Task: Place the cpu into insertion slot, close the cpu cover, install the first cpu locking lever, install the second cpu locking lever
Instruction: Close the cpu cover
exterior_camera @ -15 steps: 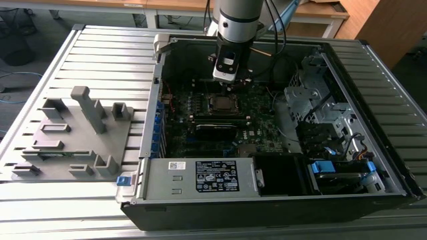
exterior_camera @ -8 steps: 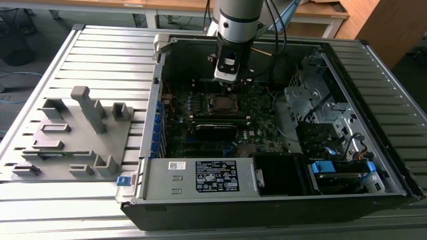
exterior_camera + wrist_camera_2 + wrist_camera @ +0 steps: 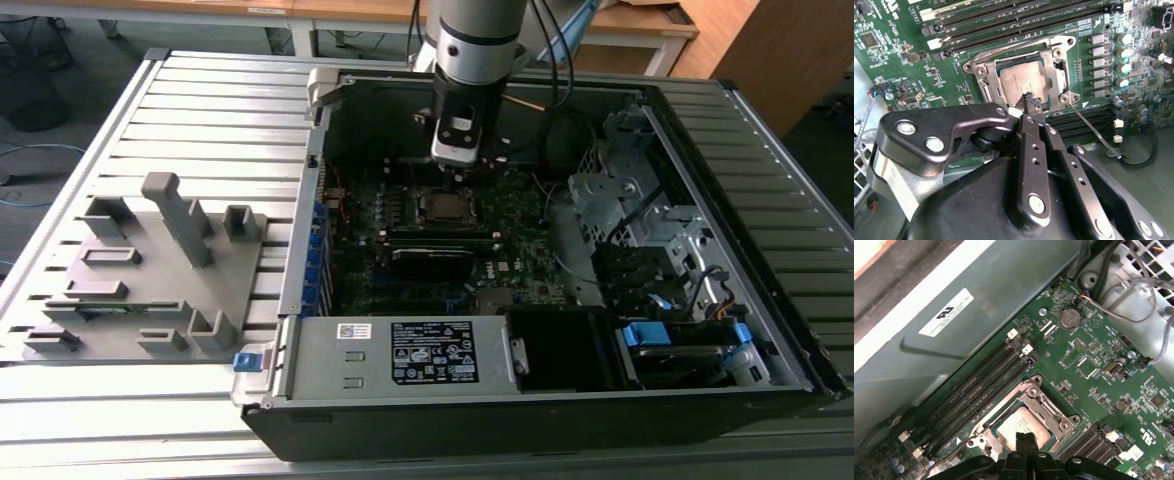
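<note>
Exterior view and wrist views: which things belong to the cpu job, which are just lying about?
Job: grey square metal-topped cpu; silver square-frame cpu cover; thin metal wire lever; black gripper.
Lying about: long black memory slots; round silver coin cell; grey plastic fixture plate beside the case.

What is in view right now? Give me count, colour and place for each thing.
table: one, grey, slatted, under everything
case: one, black, open, on the table
jig plate: one, grey, on the table, at the exterior view's left of the case
power supply: one, grey, along the case's near wall
board: one, green, inside the case
cpu: one, grey, mid-board
cover: one, silver, down around the cpu
lever: one seen, silver wire, sticking out from the cover's corner
memory slots: about eight, black, beside the cover
battery: one, silver, on the board
arm: one, silver, reaching into the case
pincer: one, black, shut, tip at the cpu's edge
</note>
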Robot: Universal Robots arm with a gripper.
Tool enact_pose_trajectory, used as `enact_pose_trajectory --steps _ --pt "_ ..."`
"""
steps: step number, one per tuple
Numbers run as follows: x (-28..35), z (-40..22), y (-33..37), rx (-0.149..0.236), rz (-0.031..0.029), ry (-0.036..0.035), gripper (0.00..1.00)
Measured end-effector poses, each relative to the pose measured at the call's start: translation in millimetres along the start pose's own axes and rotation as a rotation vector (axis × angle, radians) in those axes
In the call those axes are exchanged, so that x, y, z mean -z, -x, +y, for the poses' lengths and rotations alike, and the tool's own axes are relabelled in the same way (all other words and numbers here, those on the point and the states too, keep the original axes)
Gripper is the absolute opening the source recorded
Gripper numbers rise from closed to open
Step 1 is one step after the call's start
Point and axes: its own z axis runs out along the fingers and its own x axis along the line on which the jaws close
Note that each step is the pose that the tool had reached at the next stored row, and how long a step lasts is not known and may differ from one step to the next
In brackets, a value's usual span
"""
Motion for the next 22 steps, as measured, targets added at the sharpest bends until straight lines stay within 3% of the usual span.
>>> enact_pose_trajectory --steps 13,22 --pt "-0.5 0.0 0.0 0.177 0.0055 -0.0039 0.11" --pt "-0.5 0.0 0.0 0.19 0.0059 -0.0041 0.11"
